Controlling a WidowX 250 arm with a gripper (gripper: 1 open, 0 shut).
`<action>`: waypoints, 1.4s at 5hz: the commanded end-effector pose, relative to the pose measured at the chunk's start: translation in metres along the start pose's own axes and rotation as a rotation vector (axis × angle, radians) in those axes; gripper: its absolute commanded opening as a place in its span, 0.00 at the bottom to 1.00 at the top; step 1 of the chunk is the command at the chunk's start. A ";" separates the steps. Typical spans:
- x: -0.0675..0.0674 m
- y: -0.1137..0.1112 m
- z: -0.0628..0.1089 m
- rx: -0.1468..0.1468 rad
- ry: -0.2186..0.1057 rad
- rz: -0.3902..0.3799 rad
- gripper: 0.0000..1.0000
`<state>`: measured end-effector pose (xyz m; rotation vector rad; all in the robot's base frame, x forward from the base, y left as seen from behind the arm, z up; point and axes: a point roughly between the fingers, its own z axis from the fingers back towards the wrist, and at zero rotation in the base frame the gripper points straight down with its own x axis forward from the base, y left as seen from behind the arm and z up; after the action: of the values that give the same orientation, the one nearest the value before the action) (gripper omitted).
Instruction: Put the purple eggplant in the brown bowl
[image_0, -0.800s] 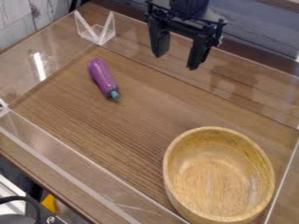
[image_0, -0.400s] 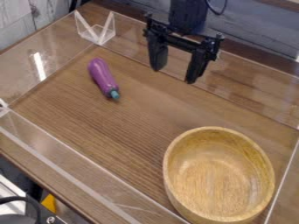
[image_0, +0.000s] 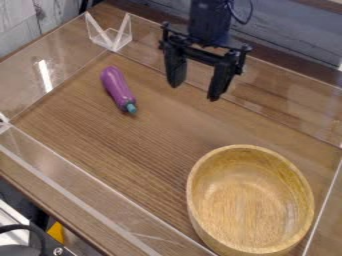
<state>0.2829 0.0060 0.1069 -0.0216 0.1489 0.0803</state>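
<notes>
The gripper (image_0: 197, 84) is all black, with two long narrow fingers (image_0: 174, 70). Above the fingers sits a wide black crossbar, and above that a dark boxy wrist with a thin cable.

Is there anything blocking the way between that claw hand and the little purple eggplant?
Nothing visible. Only bare wooden table lies between the open hand and the purple eggplant. The brown bowl sits well off to the other side.

Purple eggplant (image_0: 120, 89), tan bowl (image_0: 251, 199), black gripper (image_0: 195, 86).
The eggplant has a teal stem end; the bowl shows wood grain; the table (image_0: 120, 160) is brown with fine streaked grain.
</notes>
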 end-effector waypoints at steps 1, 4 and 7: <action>0.001 0.003 0.005 -0.010 -0.025 0.023 1.00; 0.000 0.019 -0.005 -0.034 -0.010 0.148 1.00; -0.001 0.036 -0.014 -0.055 -0.012 0.297 1.00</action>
<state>0.2743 0.0404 0.0857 -0.0513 0.1667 0.3769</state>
